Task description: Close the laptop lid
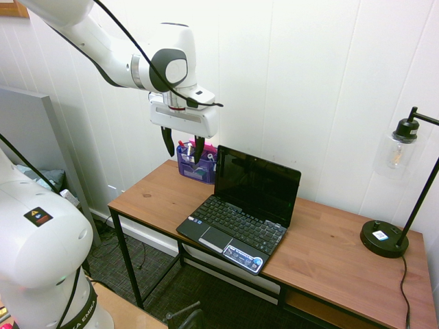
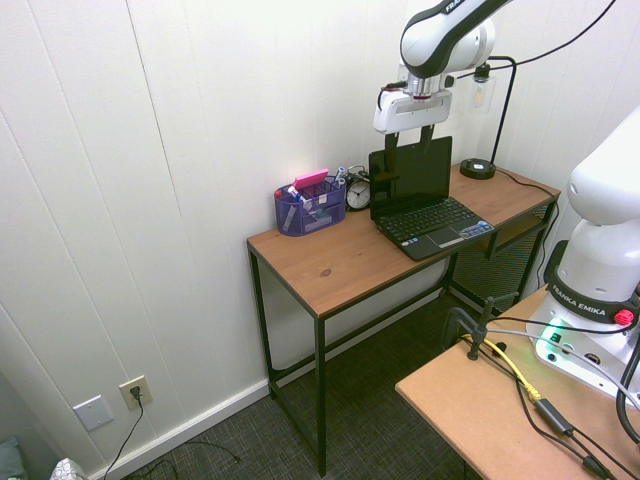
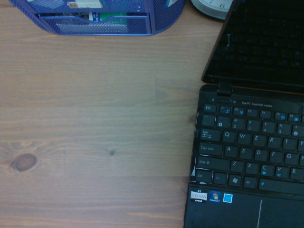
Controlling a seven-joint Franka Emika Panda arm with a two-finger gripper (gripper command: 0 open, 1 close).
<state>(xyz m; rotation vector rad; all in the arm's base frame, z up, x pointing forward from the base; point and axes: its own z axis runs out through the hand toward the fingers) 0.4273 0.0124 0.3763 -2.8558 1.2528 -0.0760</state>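
The small black netbook stands open on the wooden desk, with a blue sticker on its palm rest. Its lid is upright, dark screen facing the front edge. My gripper hangs in the air above the desk, open and holding nothing, beside the lid's top corner on the organizer side and not touching it. In the second exterior view the gripper shows just over the lid. The wrist view looks down on bare desk, the keyboard and the lid.
A blue mesh organizer with pens stands against the wall behind the gripper. A small clock sits between it and the laptop. A black lamp stands at the desk's far end. A white panelled wall backs the desk.
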